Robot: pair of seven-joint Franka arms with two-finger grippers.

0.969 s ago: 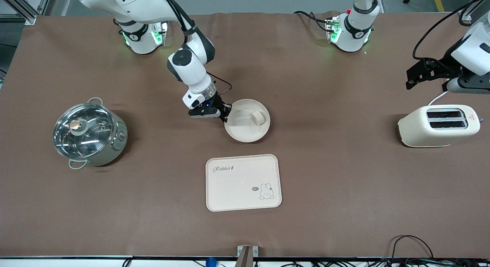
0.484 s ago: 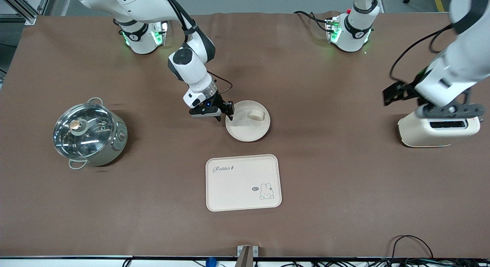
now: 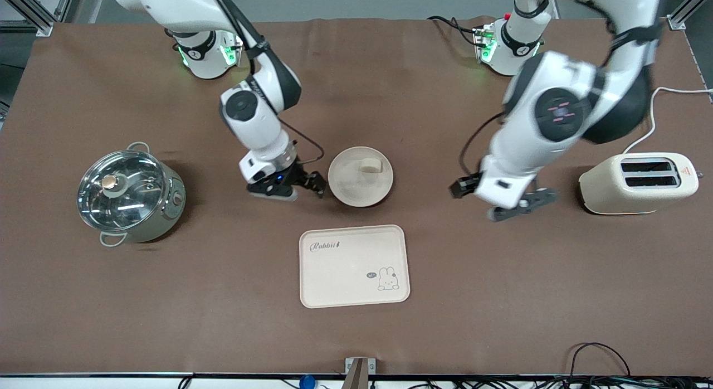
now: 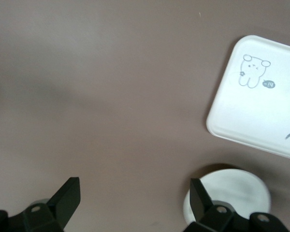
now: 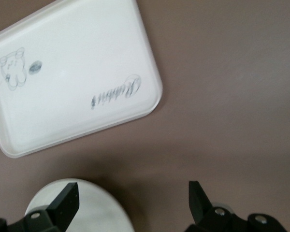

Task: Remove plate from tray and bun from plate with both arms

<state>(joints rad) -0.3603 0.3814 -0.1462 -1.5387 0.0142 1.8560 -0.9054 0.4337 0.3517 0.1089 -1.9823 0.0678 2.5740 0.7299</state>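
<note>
The round cream plate lies flat on the table, farther from the front camera than the rabbit tray. The small pale bun lies on it. My right gripper is open and empty, just beside the plate's rim toward the right arm's end. In the right wrist view the plate shows by one of that gripper's fingers. My left gripper is open and empty, over bare table between the plate and the toaster. In the left wrist view the plate shows past one finger of my left gripper.
The rectangular cream rabbit tray lies nearer to the front camera than the plate; it also shows in both wrist views. A lidded steel pot stands toward the right arm's end, a cream toaster toward the left arm's end.
My right gripper set the tilted plate flat, let go of its rim and drew back. My left arm swung from over the toaster down toward the plate.
</note>
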